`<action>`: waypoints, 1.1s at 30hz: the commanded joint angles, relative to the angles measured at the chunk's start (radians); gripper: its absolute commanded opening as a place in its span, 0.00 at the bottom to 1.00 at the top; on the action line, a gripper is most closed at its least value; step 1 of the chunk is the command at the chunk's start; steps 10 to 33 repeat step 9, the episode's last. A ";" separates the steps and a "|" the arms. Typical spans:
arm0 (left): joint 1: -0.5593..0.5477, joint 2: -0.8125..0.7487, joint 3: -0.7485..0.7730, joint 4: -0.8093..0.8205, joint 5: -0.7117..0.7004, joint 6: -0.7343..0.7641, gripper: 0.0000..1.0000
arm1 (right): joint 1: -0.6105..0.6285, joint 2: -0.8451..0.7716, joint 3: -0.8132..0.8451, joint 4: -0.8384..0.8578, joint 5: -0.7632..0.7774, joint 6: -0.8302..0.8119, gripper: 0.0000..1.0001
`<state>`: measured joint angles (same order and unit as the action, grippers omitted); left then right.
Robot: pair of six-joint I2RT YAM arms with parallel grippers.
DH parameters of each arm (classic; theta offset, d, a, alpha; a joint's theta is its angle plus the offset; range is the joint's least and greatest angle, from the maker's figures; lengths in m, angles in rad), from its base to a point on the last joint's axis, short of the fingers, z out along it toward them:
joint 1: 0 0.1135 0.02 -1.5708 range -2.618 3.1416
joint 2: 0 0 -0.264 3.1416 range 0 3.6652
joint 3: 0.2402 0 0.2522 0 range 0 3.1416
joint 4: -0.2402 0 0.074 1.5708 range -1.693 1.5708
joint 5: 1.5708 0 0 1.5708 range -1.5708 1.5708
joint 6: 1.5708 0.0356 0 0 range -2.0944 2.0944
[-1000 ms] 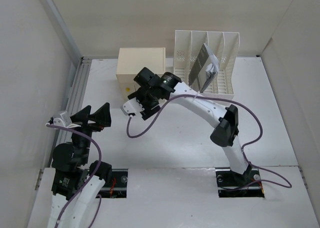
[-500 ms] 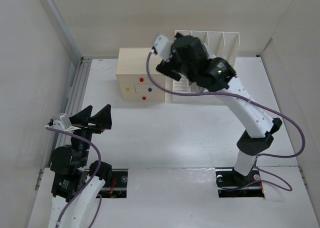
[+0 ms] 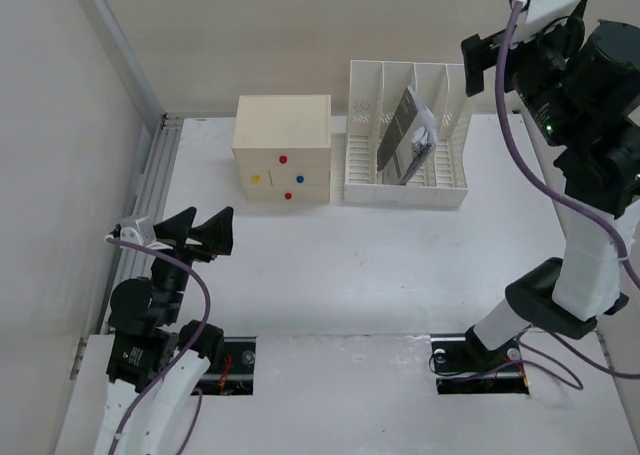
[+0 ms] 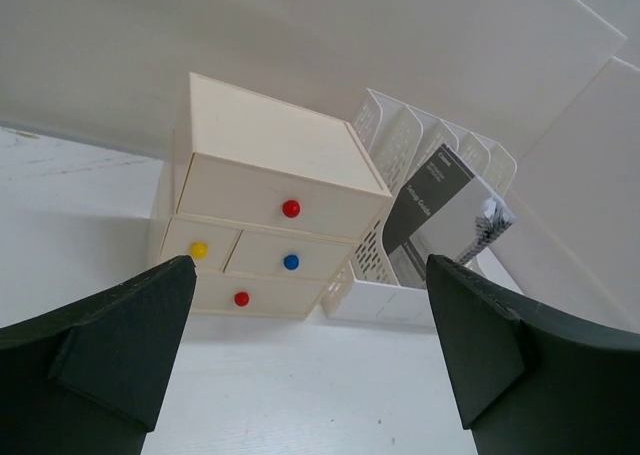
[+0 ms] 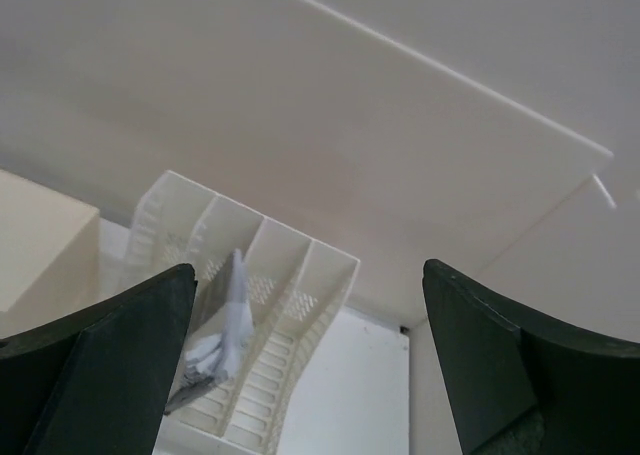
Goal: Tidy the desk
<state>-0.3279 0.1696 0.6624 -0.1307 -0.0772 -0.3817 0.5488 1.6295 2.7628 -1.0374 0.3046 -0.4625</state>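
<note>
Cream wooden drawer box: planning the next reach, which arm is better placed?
Probably left: the left end effector, open, faces the cream wooden drawer box, low; the right end effector is raised high.

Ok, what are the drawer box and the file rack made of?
Drawer box: probably painted wood, matte cream, thick flat panels. File rack: likely moulded plastic, white, thin walls pierced with slots.
</note>
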 commanded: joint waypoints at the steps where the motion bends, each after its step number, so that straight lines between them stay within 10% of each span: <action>1: -0.005 0.024 -0.004 0.054 0.024 0.015 1.00 | -0.081 0.038 -0.153 0.025 -0.030 0.048 1.00; 7: -0.005 0.067 -0.004 0.045 0.014 0.033 1.00 | -0.141 -0.387 -1.065 0.646 -0.226 0.060 1.00; 33: -0.005 0.089 -0.004 0.055 0.014 0.043 1.00 | -0.116 -0.414 -1.097 0.636 -0.217 0.152 1.00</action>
